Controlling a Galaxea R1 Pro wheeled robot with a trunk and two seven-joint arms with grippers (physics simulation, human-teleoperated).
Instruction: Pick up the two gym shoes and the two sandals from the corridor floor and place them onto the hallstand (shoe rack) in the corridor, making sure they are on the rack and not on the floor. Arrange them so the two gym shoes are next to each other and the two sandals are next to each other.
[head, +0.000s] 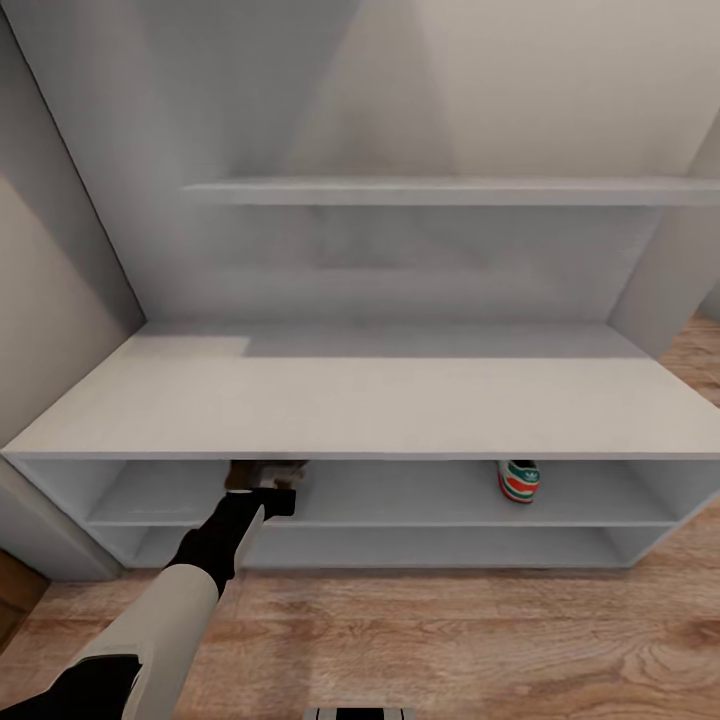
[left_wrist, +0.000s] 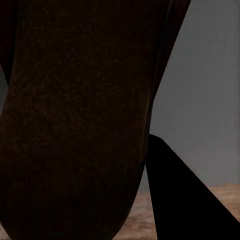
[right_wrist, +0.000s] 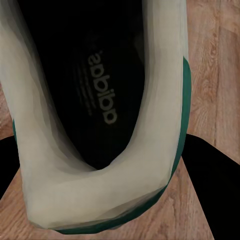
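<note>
- Under the bench top of the pale grey-white hallstand (head: 360, 400), on the upper of its 2 open shelf levels, the left arm reaches in from the lower left of the head view; the left gripper (head: 268, 482) is tucked beneath the top's front edge with a dark brown leather sandal (head: 262, 470) at its tip.
- Up close in the left wrist view, that sandal (left_wrist: 75, 125) is a broad dark brown surface, with a black finger (left_wrist: 185, 200) beside it (whether the jaws clamp it or merely rest against it, I cannot tell).
- Further right on the same upper shelf stands 1 white gym shoe with green stripes and a red-orange heel (head: 518, 480), well apart from the sandal.
- Seen from the right wrist, a 2nd white gym shoe with a green side stripe (right_wrist: 100, 190) shows its dark opening and printed insole, above light brown wood-grain floor (right_wrist: 210, 75); black fingers (right_wrist: 215, 180) flank its heel on both sides, so the right gripper (right_wrist: 107, 200) appears closed on it.
</note>
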